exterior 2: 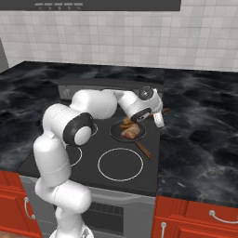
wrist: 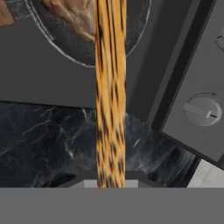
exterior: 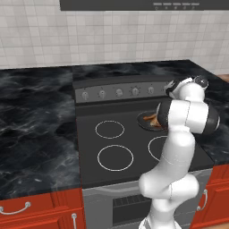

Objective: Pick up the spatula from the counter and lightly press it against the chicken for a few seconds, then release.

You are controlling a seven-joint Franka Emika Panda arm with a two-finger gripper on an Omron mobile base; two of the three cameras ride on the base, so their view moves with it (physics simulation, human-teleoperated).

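Right base view, left to right: black glass cooktop (exterior 2: 104,148) with white burner rings; round dark frying pan (exterior 2: 114,132) holding the browned chicken piece (exterior 2: 131,132); my gripper (exterior 2: 159,119), clamped on the striped orange wooden spatula (wrist: 110,96), which crosses the pan rim beside the chicken, contact unclear; black marble counter (exterior 2: 200,139)

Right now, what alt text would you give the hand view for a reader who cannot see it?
A streaked wooden spatula runs up the middle, its far end over a dark pan of browned chicken on the stove. Black marble counter lies beneath, with a stove knob at right.
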